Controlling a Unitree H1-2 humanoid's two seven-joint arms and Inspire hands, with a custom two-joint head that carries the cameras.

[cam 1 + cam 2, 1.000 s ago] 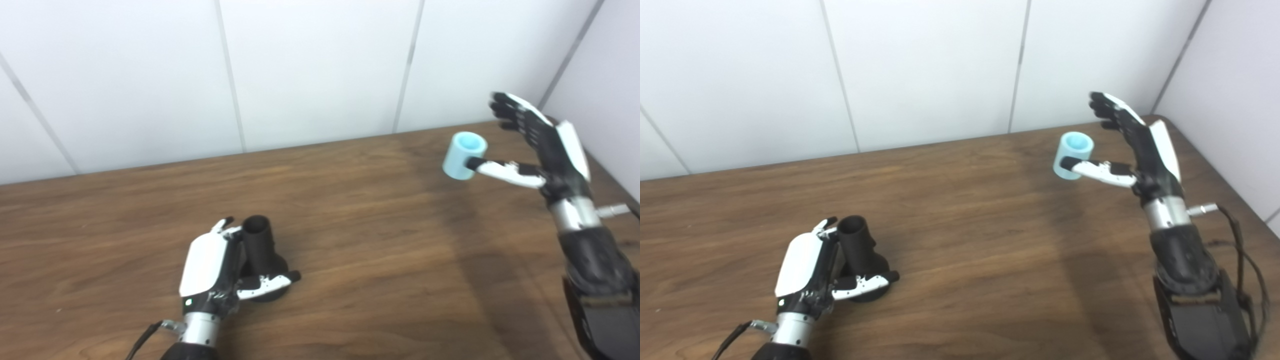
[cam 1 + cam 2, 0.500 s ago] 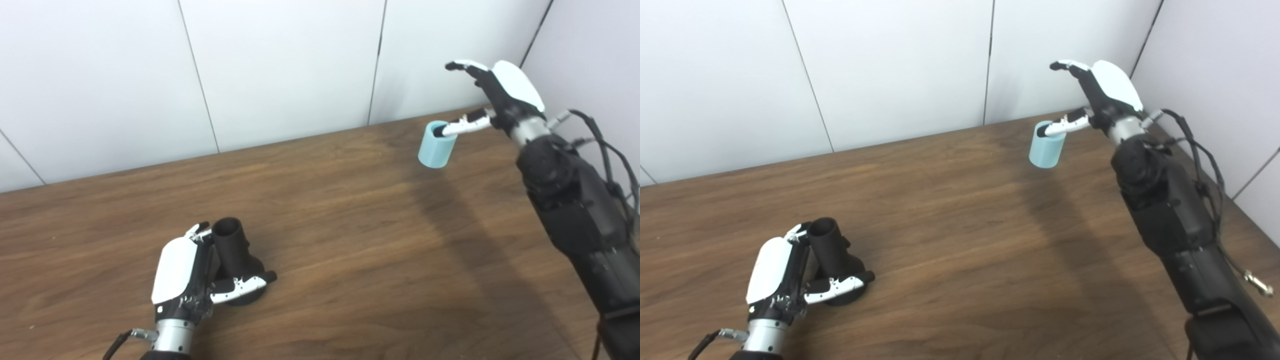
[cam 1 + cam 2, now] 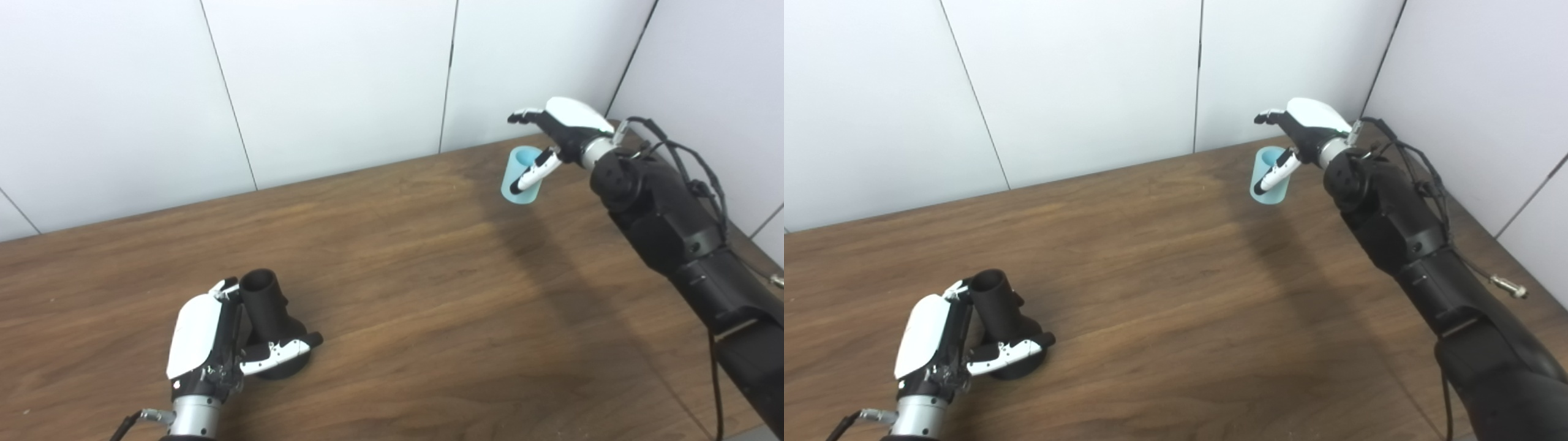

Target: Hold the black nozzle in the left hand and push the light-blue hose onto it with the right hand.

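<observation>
The left hand grips the black nozzle upright on the tabletop — mouth ready; the right hand, fingers spread, reaches over the light-blue hose — not yet grasped.

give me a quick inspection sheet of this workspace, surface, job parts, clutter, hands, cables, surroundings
Surface: brown wood-grain table, bare across the middle.
Job's things: black nozzle standing near the front left, open end up; light-blue hose, a short piece upright at the far right.
Clutter: nothing seen.
Hands: left robot hand wrapped around the nozzle, which rests on the table; right robot hand over the hose, fingers spread, thumb across its front, not yet gripping.
Cables: black leads looped along the right forearm; one lead at the left wrist.
Surroundings: white panelled walls behind and to the right.
</observation>
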